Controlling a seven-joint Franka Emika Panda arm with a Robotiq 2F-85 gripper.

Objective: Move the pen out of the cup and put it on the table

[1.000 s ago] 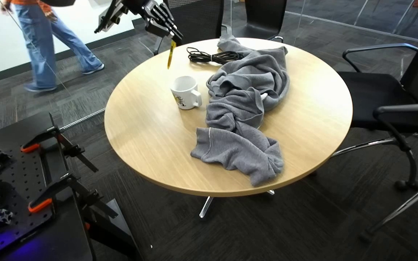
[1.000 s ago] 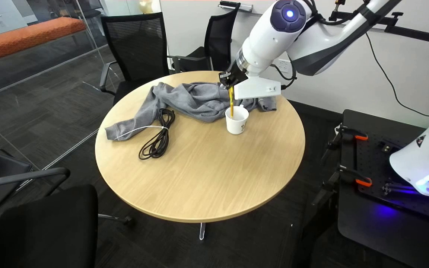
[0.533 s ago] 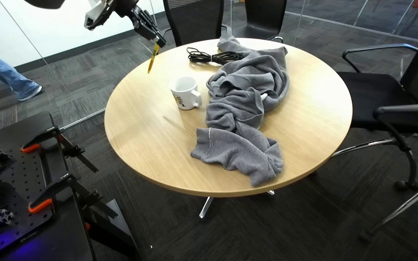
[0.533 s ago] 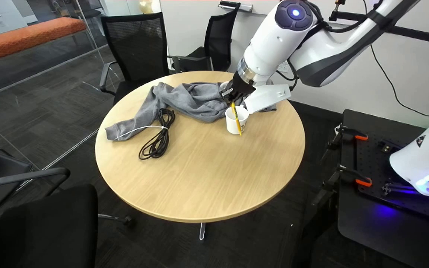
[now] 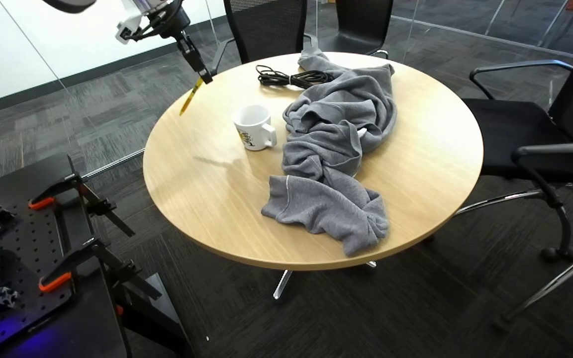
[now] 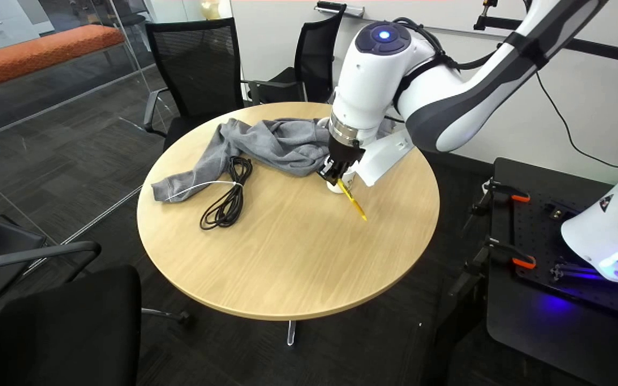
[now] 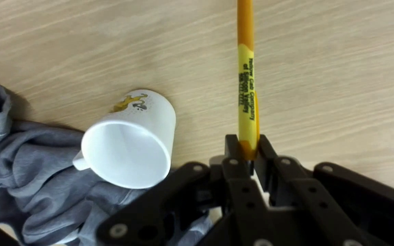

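Table [image 6: 287,257], round, pale and wood-grained, fills the middle of both exterior views. Over it leans a white jointed robot arm [image 6: 370,80], banded in dark grey. A crumpled grey cloth garment [image 5: 329,149] sprawls across the table, with a tied, looped black cable bundle [image 5: 297,79] beside one end of it. At the arm's tip is a black gripper [image 7: 248,147], its two slim fingers nearly together. Near the garment, handle turned towards it, stands a glossy white mug [image 5: 253,129], upright and printed in yellow and dark tones. Smallest is a slim yellow-and-orange pen [image 7: 246,78], lettered "Yellow Cab Company of Silicon Valley" and clamped at one end between the fingers. It slants down outside the mug and seems to hang above the table, though its height is hard to judge.
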